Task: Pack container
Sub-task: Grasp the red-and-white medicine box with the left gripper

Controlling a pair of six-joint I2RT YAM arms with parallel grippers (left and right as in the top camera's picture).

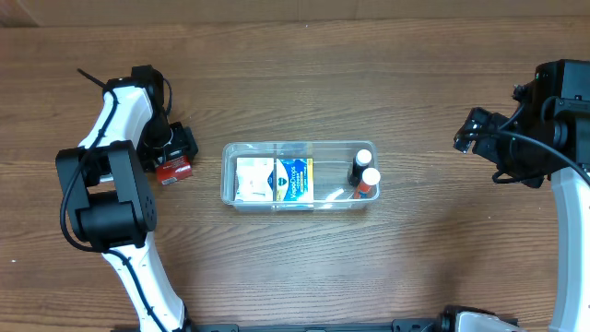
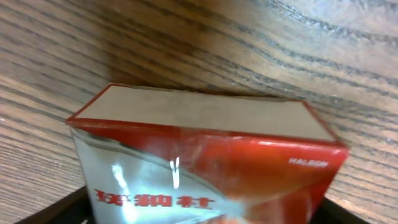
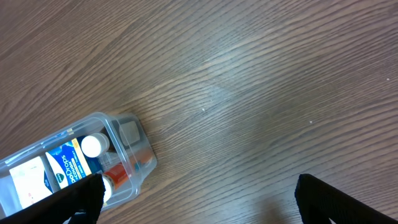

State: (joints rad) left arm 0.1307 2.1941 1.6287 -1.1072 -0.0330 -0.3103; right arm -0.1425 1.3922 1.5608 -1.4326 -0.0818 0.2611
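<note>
The clear container [image 1: 295,145] stands mid-table and holds a white box [image 1: 251,178], a blue and yellow box [image 1: 295,179] and two white-capped bottles [image 1: 367,166]. Its right end also shows in the right wrist view [image 3: 134,146]. My left gripper [image 1: 175,152] is left of the container, low at the table, closing around a red box [image 1: 172,170] with a glossy wrapper. In the left wrist view the red box [image 2: 205,155] fills the space between the fingers [image 2: 199,218]. My right gripper [image 1: 470,131] is open and empty, far right of the container, fingers wide apart [image 3: 199,199].
Bare wooden table [image 1: 304,267] lies all round the container. The left arm's base and links [image 1: 111,203] stand at the front left, and the right arm [image 1: 553,138] stands along the right edge.
</note>
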